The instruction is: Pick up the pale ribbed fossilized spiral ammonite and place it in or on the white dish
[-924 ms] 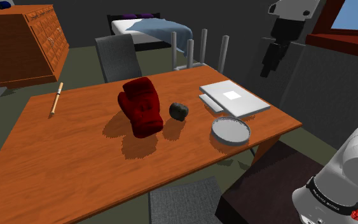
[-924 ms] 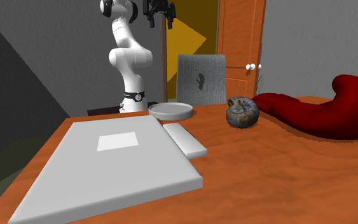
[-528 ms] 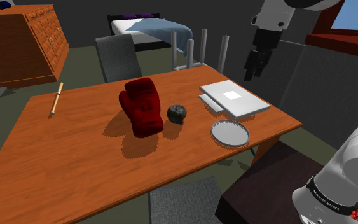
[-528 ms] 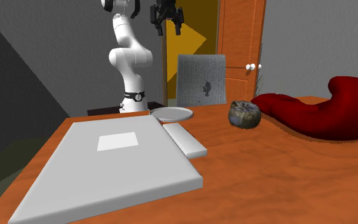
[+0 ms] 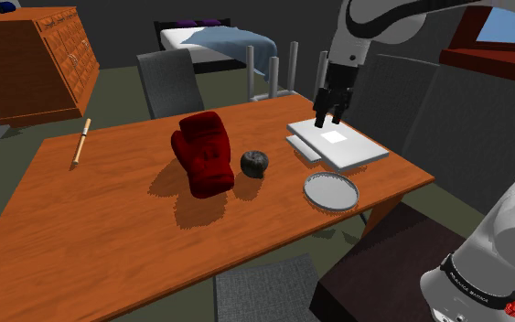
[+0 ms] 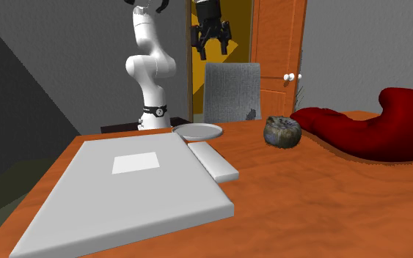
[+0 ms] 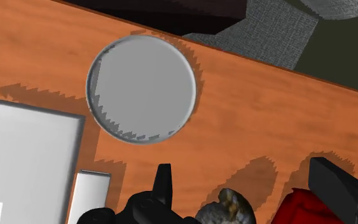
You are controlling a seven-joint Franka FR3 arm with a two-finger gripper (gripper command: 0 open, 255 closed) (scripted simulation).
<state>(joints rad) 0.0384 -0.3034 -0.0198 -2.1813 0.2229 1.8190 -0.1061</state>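
The ammonite [image 5: 255,163] is a dark, mottled, rounded lump on the wooden table [image 5: 109,229], right beside a red boxing glove [image 5: 206,151]. It also lies near the glove in the second exterior view, ammonite [image 6: 282,130]. The round white dish [image 5: 331,190] rests near the table's front corner, a short way from the ammonite, and is empty. My gripper [image 5: 328,115] hangs open in the air over the area near the dish and ammonite, well above the table. In the wrist view the dish [image 7: 141,89] lies ahead, and the ammonite [image 7: 228,207] shows low between my spread fingers [image 7: 163,184].
A small grey block [image 5: 302,147] lies beside the slab. A thin wooden stick [image 5: 81,142] sits at the table's far left. Grey chairs stand behind [image 5: 168,82] and in front [image 5: 264,288] of the table. A dresser [image 5: 36,59] and a bed [image 5: 219,41] are farther back.
The arm has swung down and toward the shoulder view's left, bringing the gripper from high up beside the table to above the area near the dish and ammonite. The dish has shifted slightly and settled flatter.
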